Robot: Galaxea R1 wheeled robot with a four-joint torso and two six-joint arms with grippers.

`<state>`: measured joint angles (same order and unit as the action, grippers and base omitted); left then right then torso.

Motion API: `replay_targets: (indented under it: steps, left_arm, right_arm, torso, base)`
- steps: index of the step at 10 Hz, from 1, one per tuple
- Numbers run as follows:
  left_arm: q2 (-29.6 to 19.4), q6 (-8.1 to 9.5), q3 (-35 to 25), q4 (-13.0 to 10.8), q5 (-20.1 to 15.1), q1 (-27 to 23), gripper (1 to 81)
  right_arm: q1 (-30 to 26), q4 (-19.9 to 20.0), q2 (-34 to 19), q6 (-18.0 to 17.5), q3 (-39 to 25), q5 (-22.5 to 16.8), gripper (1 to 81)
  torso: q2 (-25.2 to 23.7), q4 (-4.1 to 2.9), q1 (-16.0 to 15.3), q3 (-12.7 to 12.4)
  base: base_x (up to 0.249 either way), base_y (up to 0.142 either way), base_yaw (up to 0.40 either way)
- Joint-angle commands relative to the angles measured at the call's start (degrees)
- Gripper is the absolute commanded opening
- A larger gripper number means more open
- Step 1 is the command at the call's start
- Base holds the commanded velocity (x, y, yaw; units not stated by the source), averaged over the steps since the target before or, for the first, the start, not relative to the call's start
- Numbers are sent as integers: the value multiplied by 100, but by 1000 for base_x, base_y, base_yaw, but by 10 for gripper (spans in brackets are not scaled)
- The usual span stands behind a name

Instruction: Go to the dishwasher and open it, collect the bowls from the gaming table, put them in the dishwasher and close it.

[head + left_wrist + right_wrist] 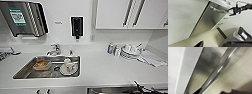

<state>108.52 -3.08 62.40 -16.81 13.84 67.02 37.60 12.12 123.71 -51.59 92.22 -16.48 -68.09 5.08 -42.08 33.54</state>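
One hand [232, 11] at dishwasher [209, 21] handle [218, 10]

Dishwasher [209, 21] with brushed steel front and bar handle [218, 10] along its top edge. Right gripper [230, 11] at the handle's end. Beige floor [205, 37] below the dishwasher front.

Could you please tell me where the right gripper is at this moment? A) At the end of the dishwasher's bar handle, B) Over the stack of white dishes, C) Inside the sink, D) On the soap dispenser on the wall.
A: in the left wrist view the right gripper sits at the end of the bar handle on the stainless-steel dishwasher, and the right wrist view shows that handle close up.
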Motion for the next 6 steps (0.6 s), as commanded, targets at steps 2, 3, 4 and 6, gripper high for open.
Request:
replay_targets:
  steps: [2, 3, 4, 6]
  left_arm:
    - [-278, -43, -167, -165, -92, -379, 811]
    - [-269, -43, -166, -165, -92, -387, 811]
    - [-269, -51, -158, -165, -100, -387, 811]
    - [-225, -52, -114, -165, -100, -378, 811]
  right_arm:
    - [-748, 379, -45, -35, 330, -154, 811]
    - [-784, 379, -11, -35, 417, -153, 811]
    - [-792, 379, 59, -35, 558, -136, 811]
    - [-792, 379, 314, -44, 919, -145, 811]
  torso:
    - [2, 0, 0, 0]
    - [2, 0, 0, 0]
    - [2, 0, 0, 0]
    - [2, 0, 0, 0]
  base:
    - [0, 0, 0]
    - [0, 0, 0]
    - [0, 0, 0]
    - [0, 0, 0]
